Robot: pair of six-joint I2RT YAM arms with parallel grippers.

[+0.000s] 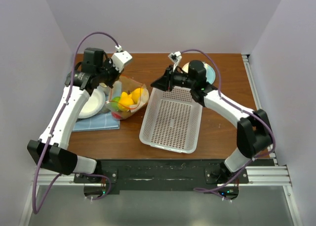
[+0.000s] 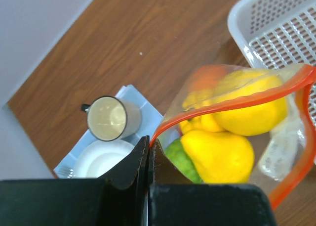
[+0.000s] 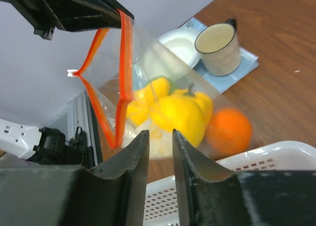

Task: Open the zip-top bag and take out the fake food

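Note:
The clear zip-top bag point(image 1: 129, 100) stands left of centre with its orange-red zip strip point(image 2: 232, 101) spread open. Inside lies the fake food: a yellow pear-like fruit point(image 2: 222, 154), a yellow lemon point(image 2: 252, 107), a green piece point(image 2: 180, 157) and an orange point(image 3: 228, 132). My left gripper point(image 2: 149, 139) is shut on the strip at the bag's left corner and holds it up. My right gripper point(image 3: 160, 133) hangs just right of the bag over the basket's far corner, open a little with nothing between its fingers; the bag's mouth point(image 3: 106, 82) is beyond them.
A white perforated basket point(image 1: 173, 119) lies right of the bag. A cream cup point(image 2: 111, 118) and a white plate point(image 2: 98, 159) sit on a blue cloth point(image 1: 96, 122) at the left. A pale plate point(image 1: 210, 72) lies behind the right arm. Walls close in on three sides.

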